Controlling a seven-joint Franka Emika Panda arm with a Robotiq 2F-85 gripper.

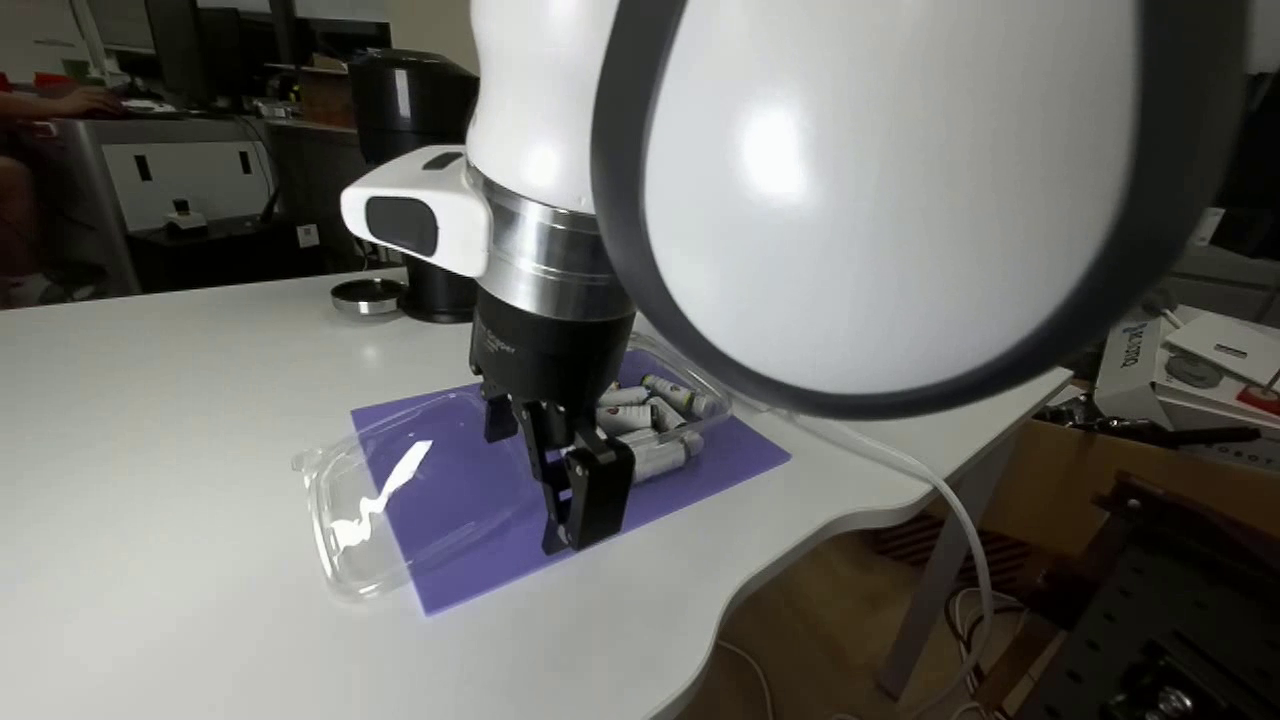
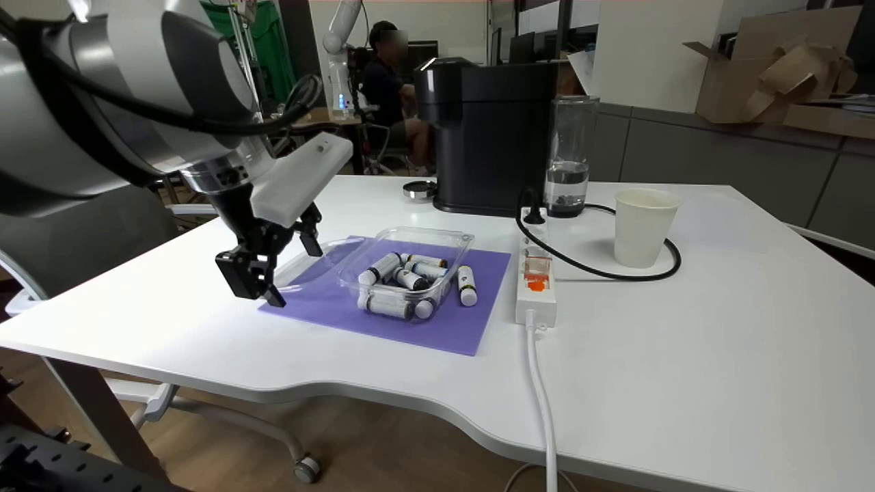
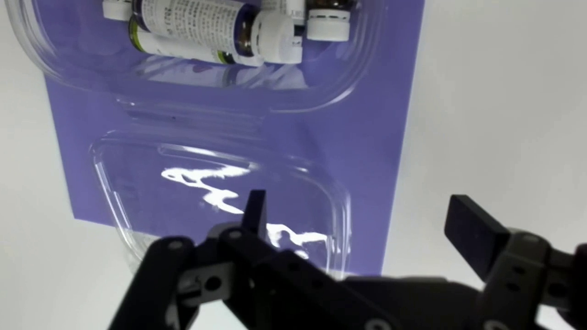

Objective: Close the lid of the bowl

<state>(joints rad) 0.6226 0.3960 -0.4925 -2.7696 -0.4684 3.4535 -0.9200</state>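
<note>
On the table [image 2: 649,376], partly over the purple mat [image 3: 367,151] beside the bowl [image 3: 360,68], the lid [image 3: 215,185] will likely be light, flexible and slippery, so my gripper [image 3: 362,219], spread and unladen, should pinch the outer rim [image 1: 319,530] near the tab [image 1: 308,461] clear in an exterior view but lost in the wrist view.

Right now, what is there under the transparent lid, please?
Through the lid, part of the purple mat and part of the white table show. Glare hides some strips; in the wrist view, the gripper covers another portion.
</note>
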